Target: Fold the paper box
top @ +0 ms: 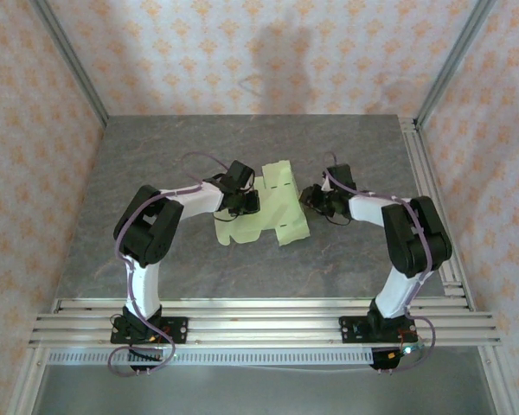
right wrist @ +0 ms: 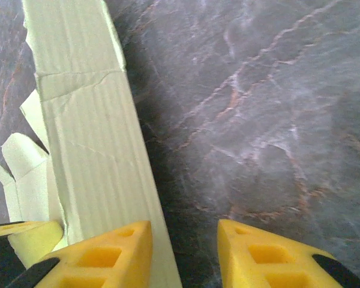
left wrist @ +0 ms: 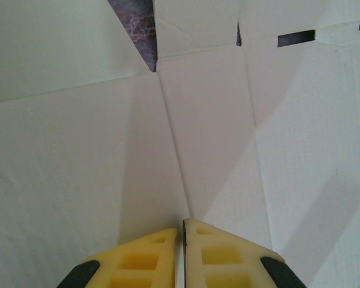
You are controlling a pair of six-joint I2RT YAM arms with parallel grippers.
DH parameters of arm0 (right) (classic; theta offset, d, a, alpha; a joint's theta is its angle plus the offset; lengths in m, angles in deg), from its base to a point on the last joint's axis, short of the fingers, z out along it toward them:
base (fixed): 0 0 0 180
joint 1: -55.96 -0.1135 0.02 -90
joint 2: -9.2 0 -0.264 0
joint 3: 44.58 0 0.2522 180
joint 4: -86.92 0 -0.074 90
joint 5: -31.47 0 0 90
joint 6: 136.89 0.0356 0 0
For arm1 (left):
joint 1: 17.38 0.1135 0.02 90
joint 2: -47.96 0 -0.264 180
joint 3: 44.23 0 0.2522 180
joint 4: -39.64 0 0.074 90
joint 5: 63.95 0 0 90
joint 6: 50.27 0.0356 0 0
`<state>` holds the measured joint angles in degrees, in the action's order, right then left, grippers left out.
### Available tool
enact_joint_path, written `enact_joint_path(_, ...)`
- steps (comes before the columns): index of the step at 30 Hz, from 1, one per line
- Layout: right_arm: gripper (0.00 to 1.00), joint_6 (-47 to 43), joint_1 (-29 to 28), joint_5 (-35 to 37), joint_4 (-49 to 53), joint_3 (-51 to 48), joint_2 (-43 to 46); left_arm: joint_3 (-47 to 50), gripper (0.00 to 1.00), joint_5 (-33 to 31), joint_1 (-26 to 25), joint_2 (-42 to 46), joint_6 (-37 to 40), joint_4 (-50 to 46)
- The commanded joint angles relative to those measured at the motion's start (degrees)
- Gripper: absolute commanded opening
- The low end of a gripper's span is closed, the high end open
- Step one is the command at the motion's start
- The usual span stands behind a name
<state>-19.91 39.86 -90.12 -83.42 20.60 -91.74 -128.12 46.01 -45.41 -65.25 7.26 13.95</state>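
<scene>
The paper box (top: 277,212) is seen spread at the centre of the top view on the table (top: 156,156), between the left gripper (left wrist: 181,229), closed over the card with nothing clearly pinched, and the right gripper (right wrist: 184,231), held open and empty beside its edge.

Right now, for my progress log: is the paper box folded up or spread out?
Mostly spread: the paper box lies as a creased sheet on the table, one side panel raised.
</scene>
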Motion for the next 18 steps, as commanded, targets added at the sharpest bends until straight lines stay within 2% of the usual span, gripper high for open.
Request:
enact_joint_path(1, 0.36, -2.95, -1.74, 1.34, 2.67, 2.70, -1.75, 0.44, 0.12, -0.38, -0.24, -1.62, 0.66, -2.58)
enact_joint_path(5, 0.39, -4.35, -2.95, 2.52, 5.41, 4.59, -3.51, 0.71, 0.12, -0.33, -0.26, -1.49, 0.59, -2.44)
enact_joint_path(13, 0.39, -4.95, -3.03, 1.97, 6.55, 5.22, -4.70, 0.96, 0.12, -0.26, -0.18, -1.49, 0.50, -2.25)
enact_joint_path(16, 0.39, -7.96, -4.26, 2.50, 10.21, 6.78, -4.83, 0.90, 0.12, -0.19, -0.24, -1.45, 0.41, -2.05)
enact_joint_path(18, 0.39, -10.43, -5.89, 6.08, 14.97, 8.96, -5.21, 0.72, 0.12, -0.06, -0.20, -1.66, 0.30, -2.06)
